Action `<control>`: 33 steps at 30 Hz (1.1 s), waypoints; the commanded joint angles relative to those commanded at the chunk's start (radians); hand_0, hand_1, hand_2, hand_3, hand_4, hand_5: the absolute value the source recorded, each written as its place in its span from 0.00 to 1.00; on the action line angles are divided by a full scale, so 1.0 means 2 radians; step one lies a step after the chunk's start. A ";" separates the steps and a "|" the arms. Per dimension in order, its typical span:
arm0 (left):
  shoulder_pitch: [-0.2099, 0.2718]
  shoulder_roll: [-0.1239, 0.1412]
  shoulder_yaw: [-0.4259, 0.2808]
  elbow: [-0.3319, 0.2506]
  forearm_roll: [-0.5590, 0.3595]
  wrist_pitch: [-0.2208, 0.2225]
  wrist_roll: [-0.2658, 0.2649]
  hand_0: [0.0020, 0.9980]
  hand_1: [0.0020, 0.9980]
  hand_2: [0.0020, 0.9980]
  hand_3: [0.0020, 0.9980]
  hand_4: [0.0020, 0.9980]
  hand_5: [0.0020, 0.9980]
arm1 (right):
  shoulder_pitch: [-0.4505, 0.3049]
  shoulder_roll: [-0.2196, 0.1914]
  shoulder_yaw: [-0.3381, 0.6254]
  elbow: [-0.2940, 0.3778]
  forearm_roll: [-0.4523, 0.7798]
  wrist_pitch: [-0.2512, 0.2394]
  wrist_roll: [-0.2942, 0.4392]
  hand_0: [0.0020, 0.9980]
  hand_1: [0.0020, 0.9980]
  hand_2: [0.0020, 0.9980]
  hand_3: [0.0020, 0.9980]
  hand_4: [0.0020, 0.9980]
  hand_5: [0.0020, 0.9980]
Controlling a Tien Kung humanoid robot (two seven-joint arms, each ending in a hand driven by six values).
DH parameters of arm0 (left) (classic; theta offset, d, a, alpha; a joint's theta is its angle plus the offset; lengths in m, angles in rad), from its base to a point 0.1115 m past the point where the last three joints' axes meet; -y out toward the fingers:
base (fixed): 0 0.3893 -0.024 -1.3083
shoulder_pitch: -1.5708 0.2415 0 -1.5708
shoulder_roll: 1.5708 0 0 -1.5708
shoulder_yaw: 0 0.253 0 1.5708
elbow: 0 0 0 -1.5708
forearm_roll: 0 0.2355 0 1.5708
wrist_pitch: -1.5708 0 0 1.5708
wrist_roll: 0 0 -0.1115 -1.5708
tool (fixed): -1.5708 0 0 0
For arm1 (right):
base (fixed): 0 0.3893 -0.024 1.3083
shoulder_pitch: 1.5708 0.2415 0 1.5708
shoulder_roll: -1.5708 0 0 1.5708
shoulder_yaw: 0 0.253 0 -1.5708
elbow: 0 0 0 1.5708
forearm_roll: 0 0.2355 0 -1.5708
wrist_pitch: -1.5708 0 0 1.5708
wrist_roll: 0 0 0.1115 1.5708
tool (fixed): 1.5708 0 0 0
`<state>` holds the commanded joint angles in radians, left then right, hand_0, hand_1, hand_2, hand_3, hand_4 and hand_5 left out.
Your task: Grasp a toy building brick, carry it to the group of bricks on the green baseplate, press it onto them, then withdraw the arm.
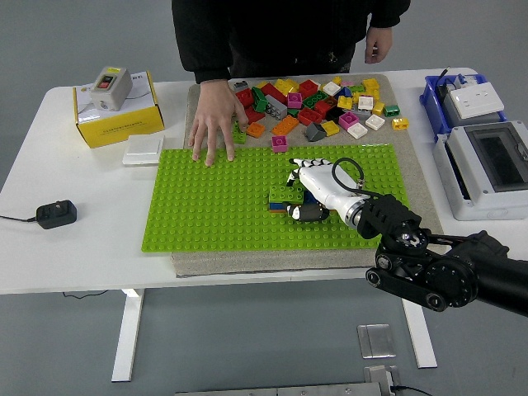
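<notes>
**Ops:** I start at the left. A yellow cardboard box with a grey switch on top (115, 107) sits on the white table (74, 247). A black plug (56, 214) lies near the left edge. I do not see my left arm at all.

**Helper:** What is next to that?

**Ops:** The person's hand (213, 124) lies flat on the far left corner of the green studded baseplate (206, 214). I think it keeps the plate from sliding.

**Helper:** And the bricks?

**Ops:** The small stack of bricks with a green brick on top (285, 198) stands near the middle of the plate. My right hand, white with black joints (313, 191), touches its right side. The fingers curl around the stack. I cannot tell if they hold the green brick or just push on it.

**Helper:** So which step is it?

**Ops:** I think it is the pressing step. Next I need to push straight down until the brick sits flat, then let go and pull my arm back without knocking the stack.

**Helper:** Further right?

**Ops:** The pile of loose coloured bricks (318, 103) lies behind the plate. A blue tray with a white socket (462, 99) is at the far right.
</notes>
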<state>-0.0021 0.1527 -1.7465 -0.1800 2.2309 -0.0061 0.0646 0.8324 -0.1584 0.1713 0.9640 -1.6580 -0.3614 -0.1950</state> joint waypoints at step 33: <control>0.000 0.001 0.002 0.000 -0.001 0.009 -0.006 0.62 0.61 0.53 0.65 0.25 0.76 | -0.001 -0.001 -0.001 0.000 0.002 -0.001 0.000 0.97 0.96 0.99 0.68 0.46 0.36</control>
<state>-0.0026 0.1542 -1.7433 -0.1800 2.2282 0.0119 0.0533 0.8313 -0.1602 0.1687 0.9647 -1.6549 -0.3625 -0.1945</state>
